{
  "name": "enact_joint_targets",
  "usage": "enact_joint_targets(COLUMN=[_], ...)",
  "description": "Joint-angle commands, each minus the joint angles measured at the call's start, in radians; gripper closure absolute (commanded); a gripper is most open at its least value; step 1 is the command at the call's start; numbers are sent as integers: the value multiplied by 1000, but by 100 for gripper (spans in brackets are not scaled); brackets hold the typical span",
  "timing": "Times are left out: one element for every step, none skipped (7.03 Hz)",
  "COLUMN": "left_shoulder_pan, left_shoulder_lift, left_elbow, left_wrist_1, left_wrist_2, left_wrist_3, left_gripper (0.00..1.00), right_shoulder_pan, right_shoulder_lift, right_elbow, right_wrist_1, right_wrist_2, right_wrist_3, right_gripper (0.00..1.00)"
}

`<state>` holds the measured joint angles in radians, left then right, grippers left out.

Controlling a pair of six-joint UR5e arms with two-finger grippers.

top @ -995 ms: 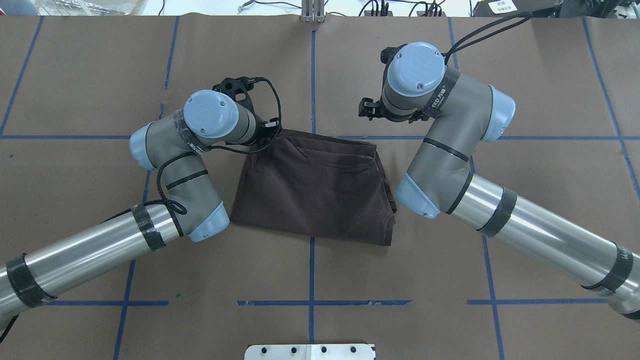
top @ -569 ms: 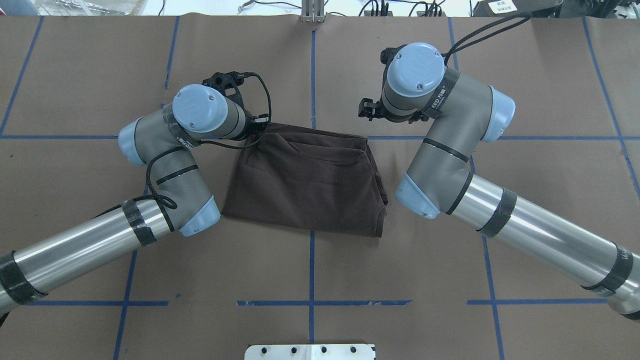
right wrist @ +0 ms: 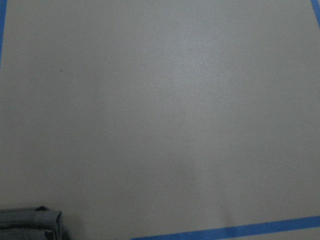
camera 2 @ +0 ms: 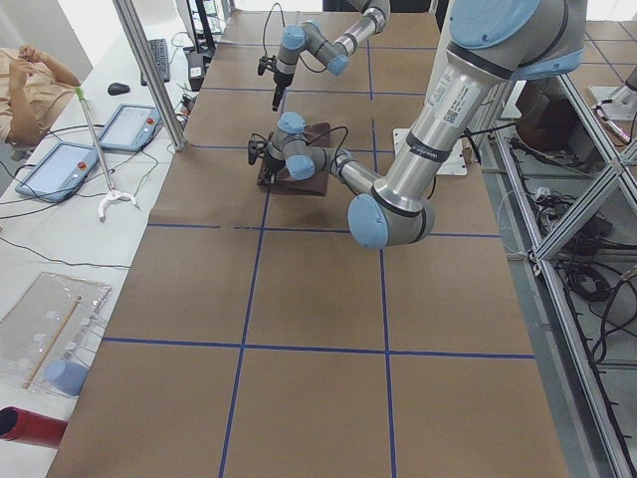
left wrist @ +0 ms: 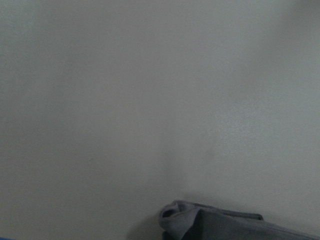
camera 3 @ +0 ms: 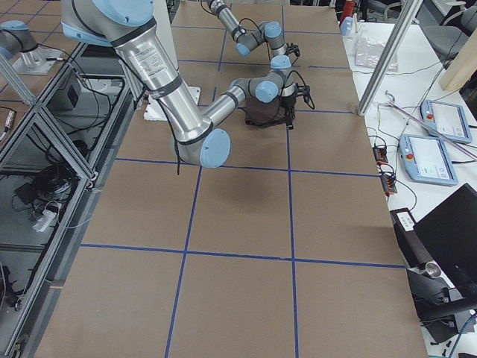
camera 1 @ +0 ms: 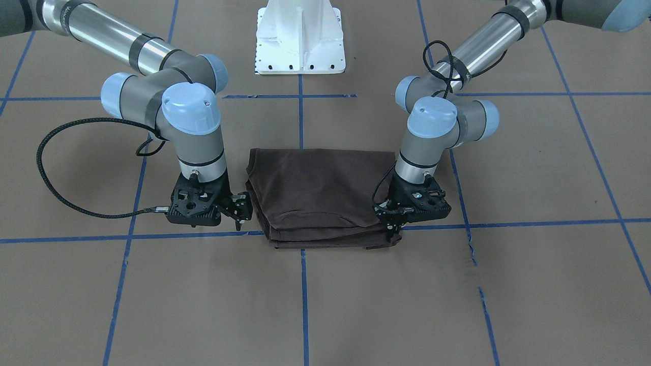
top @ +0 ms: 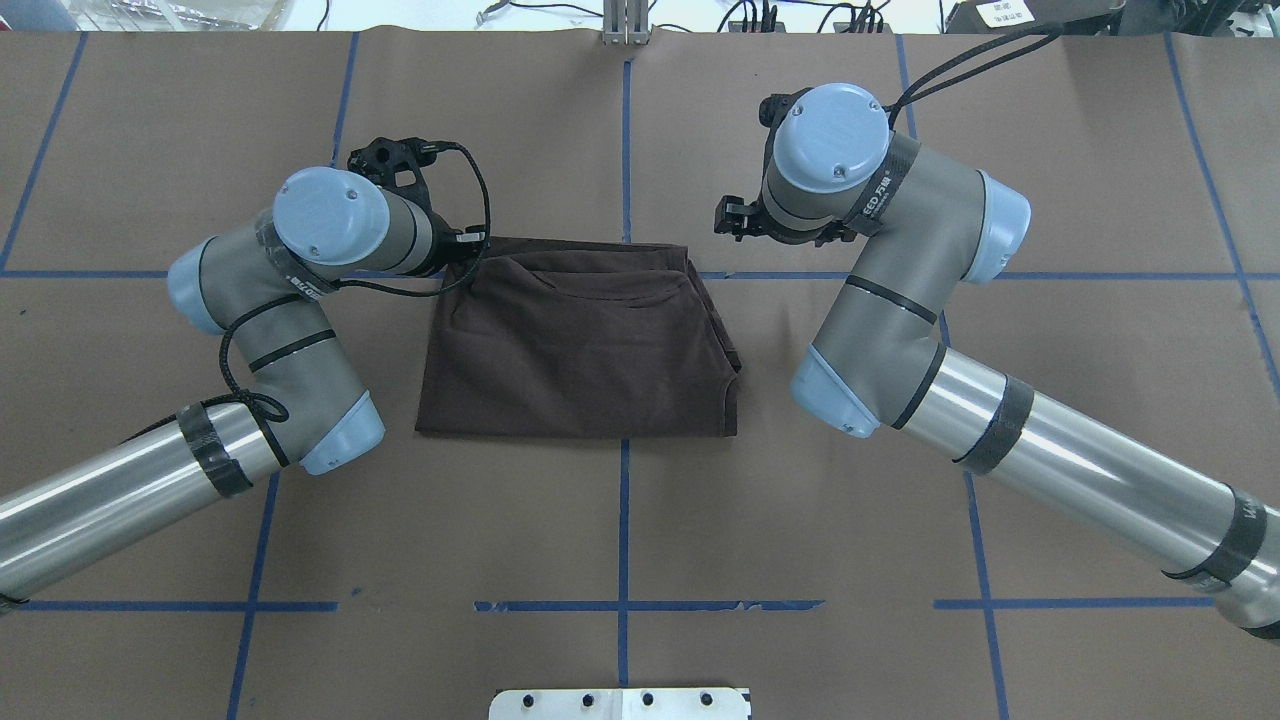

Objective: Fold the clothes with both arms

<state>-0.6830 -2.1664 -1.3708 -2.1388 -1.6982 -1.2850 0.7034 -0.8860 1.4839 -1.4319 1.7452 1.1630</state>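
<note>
The dark brown T-shirt (top: pixel 580 350) lies folded into a rough rectangle on the brown table, its collar curve showing in the front-facing view (camera 1: pixel 315 188). My left gripper (top: pixel 462 258) is shut on the shirt's far left corner, low at the table; in the front-facing view (camera 1: pixel 394 229) it is on the right. My right gripper (top: pixel 722 220) is open and empty, just off the shirt's far right corner, seen on the left in the front-facing view (camera 1: pixel 243 208). A bit of cloth shows at the bottom edge of the left wrist view (left wrist: pixel 220 225) and the right wrist view (right wrist: pixel 30 225).
The table is covered in brown paper with blue tape lines (top: pixel 624 530). The white bolted pedestal base (camera 1: pixel 300 35) stands at the near edge of the table. Tablets (camera 2: pixel 129 124) and a person (camera 2: pixel 30 80) are beyond the far side.
My left arm has moved to the left and dragged the shirt with it, so the shirt now lies squarer and further left. My right arm has stayed in place.
</note>
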Motion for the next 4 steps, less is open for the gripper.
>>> enact_joint_targets(left_shoulder_pan=[-35, -59, -108, -150], left_shoulder_lift=[89, 162, 240, 360], left_elbow=[-136, -243, -334, -435], left_wrist_1=[13, 76, 112, 114], left_wrist_2=[-8, -38, -116, -141], left_wrist_3=[176, 291, 382, 482], left_gripper=[0, 0, 0, 0], right_shoulder_pan=[42, 89, 140, 210], right_shoulder_lift=[-40, -112, -196, -299], right_elbow=[73, 137, 194, 257], right_wrist_1=[-12, -18, -16, -16], right_wrist_2=[107, 158, 201, 252], right_wrist_3=[-29, -127, -240, -372], right_gripper=[0, 0, 0, 0])
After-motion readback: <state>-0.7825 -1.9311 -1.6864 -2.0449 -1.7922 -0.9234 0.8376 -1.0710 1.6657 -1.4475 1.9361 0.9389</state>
